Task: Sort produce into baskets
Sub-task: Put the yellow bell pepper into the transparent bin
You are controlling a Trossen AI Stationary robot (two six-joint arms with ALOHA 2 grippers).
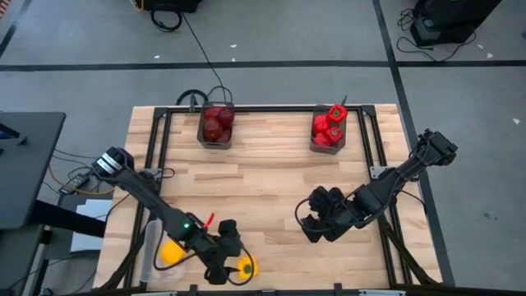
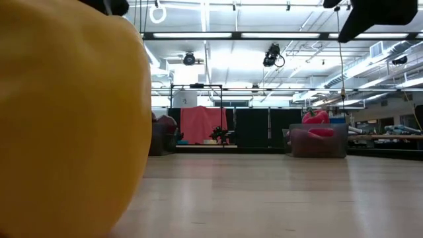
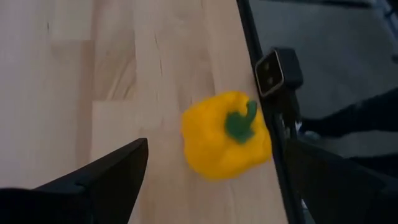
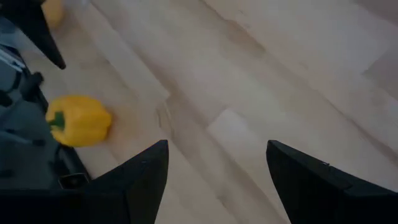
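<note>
Fingers of left gripper [image 3: 211, 180] spread wide, empty, straddling yellow pepper [image 3: 227, 134] at table [image 1: 263, 177] edge, presumably to grab it.

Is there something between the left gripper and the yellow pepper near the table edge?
Nothing visible. The left gripper, fingers open, hovers right by the yellow pepper with only bare table between them.

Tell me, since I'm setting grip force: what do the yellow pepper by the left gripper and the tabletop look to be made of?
The yellow pepper looks like smooth moulded plastic or foam: even matte colour, a flat green stem. That is a guess from its look. The tabletop looks like pale butcher-block wood with a satin finish: joined planks and grain lines show. The left gripper stands open by the pepper.
</note>
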